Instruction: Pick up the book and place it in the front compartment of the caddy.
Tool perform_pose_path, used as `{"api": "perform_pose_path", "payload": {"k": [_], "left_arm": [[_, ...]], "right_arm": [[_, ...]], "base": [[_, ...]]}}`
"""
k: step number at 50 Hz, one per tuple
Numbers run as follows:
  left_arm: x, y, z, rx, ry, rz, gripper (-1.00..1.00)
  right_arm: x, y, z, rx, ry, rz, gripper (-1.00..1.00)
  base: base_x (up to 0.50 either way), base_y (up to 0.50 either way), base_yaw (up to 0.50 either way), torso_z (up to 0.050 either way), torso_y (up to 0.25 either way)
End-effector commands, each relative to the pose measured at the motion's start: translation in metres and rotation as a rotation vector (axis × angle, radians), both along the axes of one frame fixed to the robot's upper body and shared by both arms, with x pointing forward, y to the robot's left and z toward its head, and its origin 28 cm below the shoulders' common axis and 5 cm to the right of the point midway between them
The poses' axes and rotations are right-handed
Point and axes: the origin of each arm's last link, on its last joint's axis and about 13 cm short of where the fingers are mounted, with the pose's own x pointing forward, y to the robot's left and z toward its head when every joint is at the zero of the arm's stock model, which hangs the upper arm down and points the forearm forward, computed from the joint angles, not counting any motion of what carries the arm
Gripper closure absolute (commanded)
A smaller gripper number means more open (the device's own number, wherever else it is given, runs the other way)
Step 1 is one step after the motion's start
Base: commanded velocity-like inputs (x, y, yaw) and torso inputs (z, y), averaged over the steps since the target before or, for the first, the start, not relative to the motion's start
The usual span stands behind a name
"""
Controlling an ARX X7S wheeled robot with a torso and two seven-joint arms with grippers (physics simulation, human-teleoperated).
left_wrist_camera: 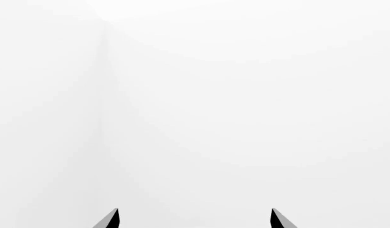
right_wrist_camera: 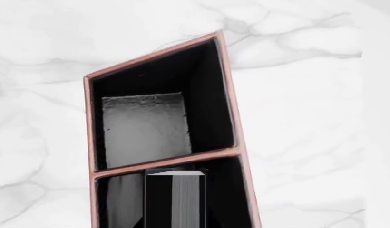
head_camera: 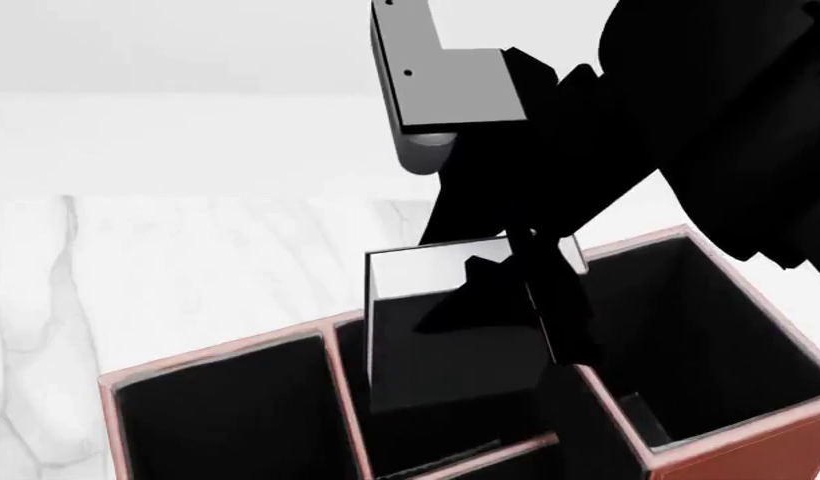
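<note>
One book [head_camera: 444,330], one caddy [head_camera: 730,445]

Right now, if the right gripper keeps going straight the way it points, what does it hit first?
Probably the floor of the caddy cell under it. The right gripper points down into that cell, holding the book, whose lower end is already inside. The book would touch first; depth left is unclear.

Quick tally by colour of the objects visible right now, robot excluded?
Black: 1, the thin black-covered book with white page edges, standing in a cell of the caddy.
Reddish-brown: 1, the leather-look rectangular caddy with black lining.
White: 1, the marble table.
Total: 3
</note>
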Motion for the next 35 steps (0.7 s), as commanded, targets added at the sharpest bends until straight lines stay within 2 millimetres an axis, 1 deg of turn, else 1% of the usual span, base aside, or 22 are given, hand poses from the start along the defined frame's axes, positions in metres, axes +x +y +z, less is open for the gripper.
{"api": "perform_pose_path", "payload": {"k": [1,16,23,35], "left_arm": [[-0.001,0.002,0.000,-0.005,-0.003,0.001,-1.00],[0.000,0.002,0.000,-0.004,-0.004,0.003,-1.00],[0.000,0.002,-0.001,-0.004,-0.001,0.001,-1.00],[0.000,0.002,-0.001,-0.004,-0.001,0.001,-1.00]], "right_arm": [[0.009,0.009,0.002,-0.003,0.002,0.035,1.00],[0.026,0.012,-0.006,-0.017,0.017,0.021,1.00],[0.034,0.014,-0.014,-0.030,0.037,0.016,1.00],[0.042,0.018,-0.028,-0.039,0.071,0.014,1.00]], "base": [[0.00,0.00,0.00,0.000,0.000],[0.00,0.00,0.00,0.001,0.001],[0.00,0.00,0.00,0.000,0.001],[0.00,0.00,0.00,0.000,0.001]]}}
